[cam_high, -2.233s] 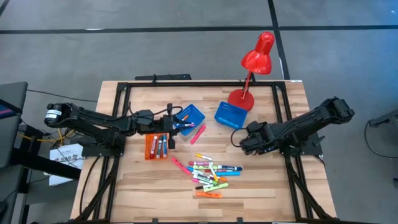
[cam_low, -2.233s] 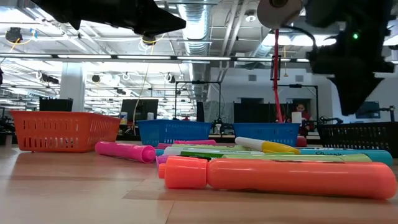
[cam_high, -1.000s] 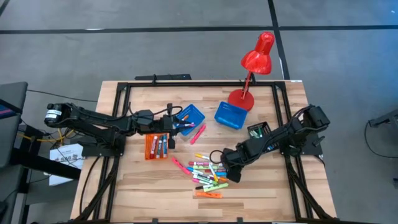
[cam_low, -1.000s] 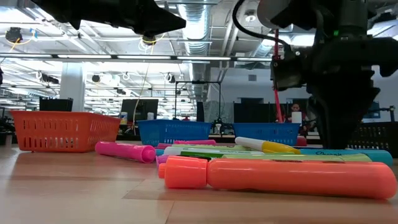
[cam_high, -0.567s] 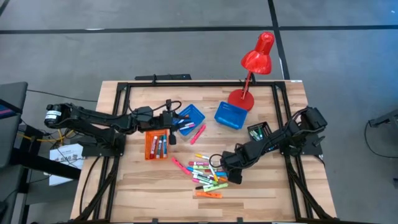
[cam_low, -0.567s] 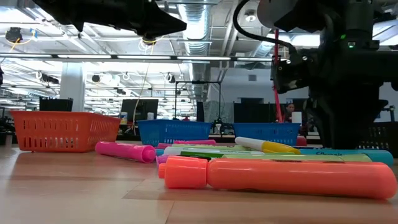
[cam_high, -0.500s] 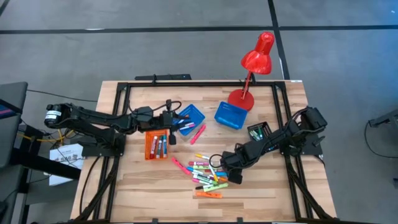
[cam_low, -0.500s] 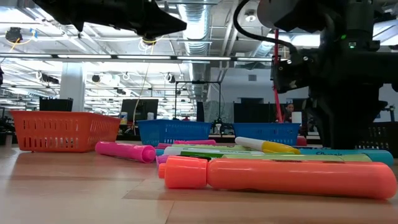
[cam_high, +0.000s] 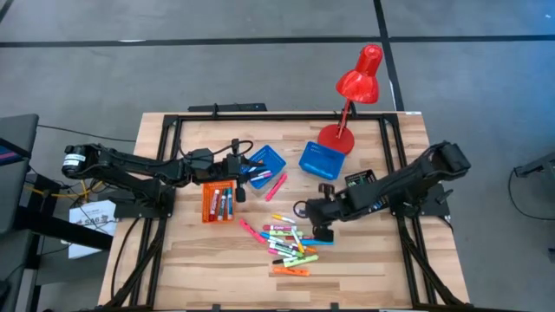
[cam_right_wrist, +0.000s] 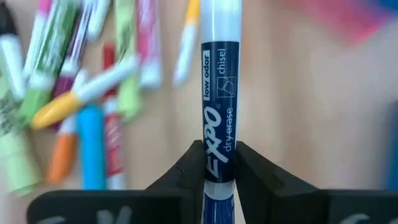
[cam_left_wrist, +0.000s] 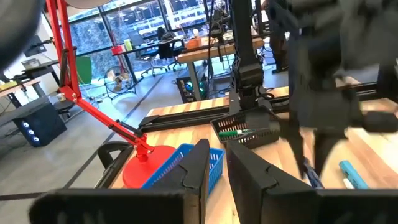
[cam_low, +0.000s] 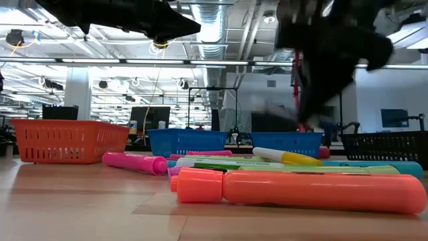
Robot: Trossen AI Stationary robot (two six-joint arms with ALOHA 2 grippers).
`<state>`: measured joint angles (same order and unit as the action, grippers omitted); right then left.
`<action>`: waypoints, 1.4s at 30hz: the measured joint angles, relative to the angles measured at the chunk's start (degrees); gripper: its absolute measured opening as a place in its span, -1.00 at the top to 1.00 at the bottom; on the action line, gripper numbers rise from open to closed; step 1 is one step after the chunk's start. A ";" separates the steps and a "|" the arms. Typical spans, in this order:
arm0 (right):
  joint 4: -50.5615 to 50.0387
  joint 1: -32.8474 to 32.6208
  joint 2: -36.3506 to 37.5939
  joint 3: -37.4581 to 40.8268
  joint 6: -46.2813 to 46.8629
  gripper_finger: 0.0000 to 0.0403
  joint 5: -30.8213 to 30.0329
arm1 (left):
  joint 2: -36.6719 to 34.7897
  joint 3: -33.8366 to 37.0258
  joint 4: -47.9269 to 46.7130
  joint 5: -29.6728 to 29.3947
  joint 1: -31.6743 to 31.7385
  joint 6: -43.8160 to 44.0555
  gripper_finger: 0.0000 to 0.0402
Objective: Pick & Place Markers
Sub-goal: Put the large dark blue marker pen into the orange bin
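Several bright markers [cam_high: 290, 243] lie in a loose pile on the wooden table, near the front; they also show in the low view [cam_low: 294, 191]. One pink marker [cam_high: 276, 186] lies beside the left blue tray [cam_high: 267, 161]. My right gripper [cam_high: 314, 214] hangs above the far edge of the pile, shut on a dark blue and white Expo marker [cam_right_wrist: 219, 74]. My left gripper [cam_high: 236, 167] hovers at the left blue tray's near-left side. Its fingers [cam_left_wrist: 200, 165] are almost together with nothing between them. My right gripper pinches the Expo marker between its two fingers [cam_right_wrist: 186, 168], on the dark blue barrel [cam_right_wrist: 219, 146] close to one end. The rest of the marker sticks out ahead past the fingertips, its white end farthest. The marker is lifted clear of the table and the pile.
An orange tray [cam_high: 208, 206] with a few markers sits left of centre. A second blue tray [cam_high: 323, 162] and a red desk lamp [cam_high: 351, 95] stand at the back. A black tray [cam_high: 360, 182] holds a green marker on the right. A dark frame [cam_high: 260, 114] rims the table.
My right gripper was down at the pile's right side. It has risen and gone toward the table's far edge, carrying the Expo marker clear of the pile. My left gripper has shifted slightly toward the far left by the blue tray.
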<state>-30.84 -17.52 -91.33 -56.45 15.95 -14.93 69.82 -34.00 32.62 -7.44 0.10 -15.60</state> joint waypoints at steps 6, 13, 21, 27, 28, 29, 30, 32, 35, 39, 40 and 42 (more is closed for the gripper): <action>12.47 2.19 7.35 -0.32 -17.66 0.68 -24.13 | 0.00 0.02 -0.51 0.00 0.00 0.01 0.73; 24.92 7.64 8.10 -0.36 -23.66 0.70 -14.08 | -0.02 0.02 -2.62 0.20 -0.12 1.25 0.73; 32.12 12.32 0.66 -0.26 -29.50 0.69 -11.96 | 0.00 0.11 -4.72 0.28 -0.11 2.40 0.53; 39.14 13.31 -0.94 -0.23 -34.09 0.69 -12.43 | -0.06 0.05 -4.17 0.15 -0.11 3.80 0.32; 39.35 13.27 -0.74 -0.23 -34.44 0.69 -12.42 | -0.11 -0.01 -4.11 0.17 -0.13 4.07 0.30; 38.75 13.15 -0.10 -0.22 -34.51 0.69 -12.38 | -0.10 -0.02 -4.10 0.14 -0.14 4.29 0.28; 38.43 13.11 0.41 -0.19 -34.52 0.69 -12.43 | -0.07 -0.02 -3.96 -0.03 -0.15 4.34 0.26; 37.79 12.99 1.54 -0.19 -34.59 0.69 -12.51 | -0.13 -0.17 -3.75 -0.28 -0.15 4.42 0.24; 35.72 12.60 3.59 -0.19 -34.80 0.68 -14.66 | -0.11 -0.15 -3.80 -0.98 -0.09 4.93 0.24; 34.17 11.98 5.99 -0.19 -34.67 0.68 -14.69 | -0.04 -0.10 -3.42 -2.36 -0.08 5.88 0.25; 34.21 11.80 6.23 -0.19 -34.62 0.68 -14.90 | -0.04 -0.09 -3.24 -2.49 -0.09 5.96 0.26; 34.04 11.52 6.61 -0.19 -34.62 0.68 -15.06 | -0.04 -0.06 -3.06 -2.53 -0.09 6.06 0.25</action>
<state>3.20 -5.99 -84.72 -56.64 -18.66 -29.99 69.78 -34.06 29.56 -9.97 0.01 -9.54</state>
